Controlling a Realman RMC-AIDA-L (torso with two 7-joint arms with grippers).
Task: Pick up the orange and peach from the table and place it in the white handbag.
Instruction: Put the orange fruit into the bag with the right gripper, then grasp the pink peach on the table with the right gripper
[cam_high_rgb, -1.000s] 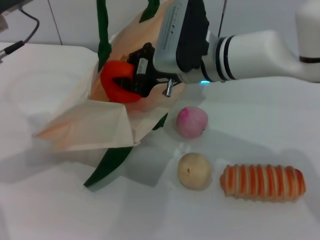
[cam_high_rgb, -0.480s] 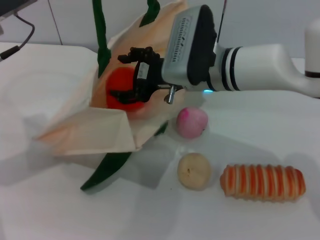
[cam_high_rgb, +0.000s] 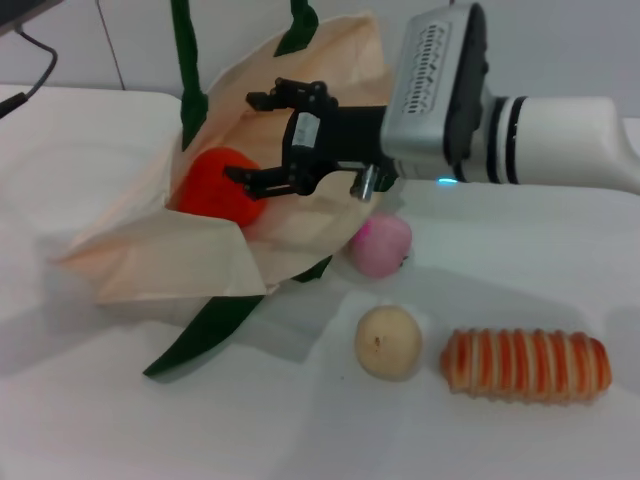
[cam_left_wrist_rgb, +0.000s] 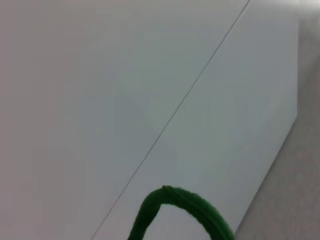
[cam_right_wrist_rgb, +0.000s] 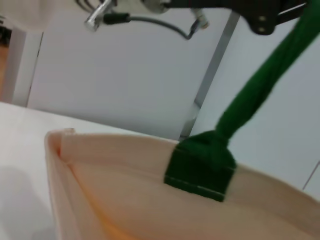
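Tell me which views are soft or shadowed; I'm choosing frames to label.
Head view: mostly sharp, soft shadows under the peach and the white handbag, the right end effector crisp beside the orange. Left wrist view: blank wall and a blurred green strap. Right wrist view: near strap smeared.

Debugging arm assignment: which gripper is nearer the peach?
Right. The right gripper hangs open at the white handbag mouth, just above the peach. The left gripper is out of view.

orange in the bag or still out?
In. The orange sits inside the white handbag's mouth; the right gripper is open beside it.
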